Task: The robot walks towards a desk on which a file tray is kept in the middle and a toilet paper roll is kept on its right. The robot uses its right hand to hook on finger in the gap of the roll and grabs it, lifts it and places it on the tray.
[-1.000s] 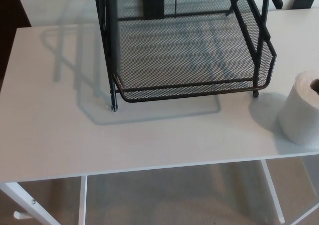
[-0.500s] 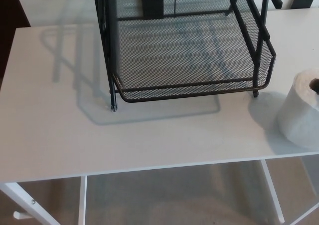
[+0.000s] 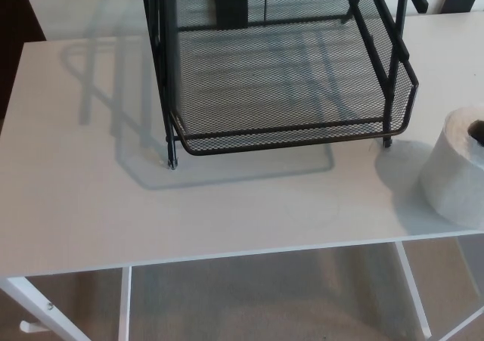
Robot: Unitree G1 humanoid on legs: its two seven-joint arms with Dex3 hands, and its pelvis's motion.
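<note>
A: Hand state?
B: Neither hand is in view; cannot tell.
A: Roll position?
B: The toilet paper roll (image 3: 457, 171) stands upright at the desk (image 3: 227, 205) right edge, near the front corner. The file tray (image 3: 287, 135) sits behind it, mid-desk.
A: Hazard?
B: A mis-aimed finger may push the roll off that edge.
A: Count?
B: One roll, one tray.
</note>
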